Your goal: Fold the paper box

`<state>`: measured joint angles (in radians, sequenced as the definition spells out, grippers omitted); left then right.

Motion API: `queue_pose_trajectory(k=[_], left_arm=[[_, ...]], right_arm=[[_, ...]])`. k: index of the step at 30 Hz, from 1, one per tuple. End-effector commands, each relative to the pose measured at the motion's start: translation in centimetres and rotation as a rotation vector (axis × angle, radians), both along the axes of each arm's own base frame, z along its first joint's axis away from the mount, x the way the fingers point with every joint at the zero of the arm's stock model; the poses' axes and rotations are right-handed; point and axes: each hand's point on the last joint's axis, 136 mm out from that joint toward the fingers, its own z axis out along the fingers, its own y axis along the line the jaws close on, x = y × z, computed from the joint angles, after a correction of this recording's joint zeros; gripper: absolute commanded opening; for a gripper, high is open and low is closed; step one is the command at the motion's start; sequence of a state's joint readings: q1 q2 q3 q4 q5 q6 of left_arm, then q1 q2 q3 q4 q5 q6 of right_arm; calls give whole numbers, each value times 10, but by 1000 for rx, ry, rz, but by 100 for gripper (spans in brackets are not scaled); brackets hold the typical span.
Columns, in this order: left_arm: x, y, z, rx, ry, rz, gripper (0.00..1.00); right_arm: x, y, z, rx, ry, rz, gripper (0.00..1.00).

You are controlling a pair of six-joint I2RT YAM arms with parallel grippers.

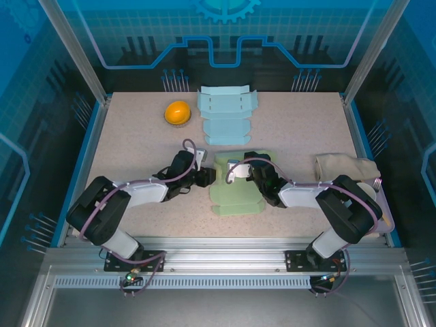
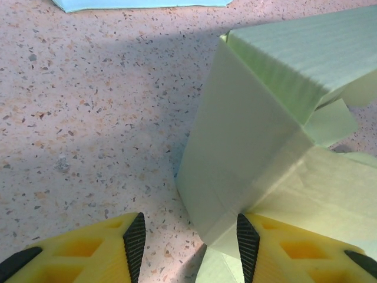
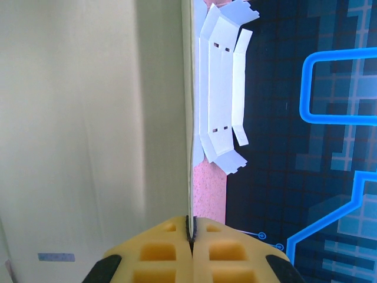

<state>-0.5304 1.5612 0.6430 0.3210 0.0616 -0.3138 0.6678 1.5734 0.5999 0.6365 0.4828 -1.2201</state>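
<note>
Overhead, we see the green box (image 1: pixel 235 197) half folded at the centre of the table (image 1: pixel 136 136), with both arms meeting at its 12 o'clock end. The left wrist camera adds what that view hides. The left gripper (image 2: pixel 187 236) stands about half open around a raised corner of the box, one pad (image 2: pixel 248 244) just beside the paper and the other clear of it. From the right wrist, the right gripper (image 3: pixel 189 227) is pinched tight on a thin upright wall of the box. On the table, a flat blue sheet (image 1: pixel 226 112) lies at 12 o'clock, an orange round object (image 1: pixel 177 112) at 11 and a cloth (image 1: pixel 344 167) at 3. What the box holds we cannot tell.
</note>
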Motion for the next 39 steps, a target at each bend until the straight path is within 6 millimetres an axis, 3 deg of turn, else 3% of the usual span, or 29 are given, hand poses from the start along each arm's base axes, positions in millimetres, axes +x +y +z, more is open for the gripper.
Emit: queue_pose_trajectory(k=[1, 13, 21, 31, 39], left_arm=[[7, -12, 8, -32, -17, -20, 48], [20, -30, 6, -20, -34, -46, 54], [34, -28, 7, 17, -77, -22, 56], [23, -40, 5, 8, -120, -130, 58], [38, -37, 1, 82, -135, -113, 59]], right_arm=[[-9, 4, -8, -3, 32, 26, 0], [-14, 6, -15, -23, 50, 33, 0], [-19, 4, -21, -39, 76, 43, 0], [-19, 5, -25, -44, 93, 43, 0], [-21, 5, -27, -39, 109, 53, 0]])
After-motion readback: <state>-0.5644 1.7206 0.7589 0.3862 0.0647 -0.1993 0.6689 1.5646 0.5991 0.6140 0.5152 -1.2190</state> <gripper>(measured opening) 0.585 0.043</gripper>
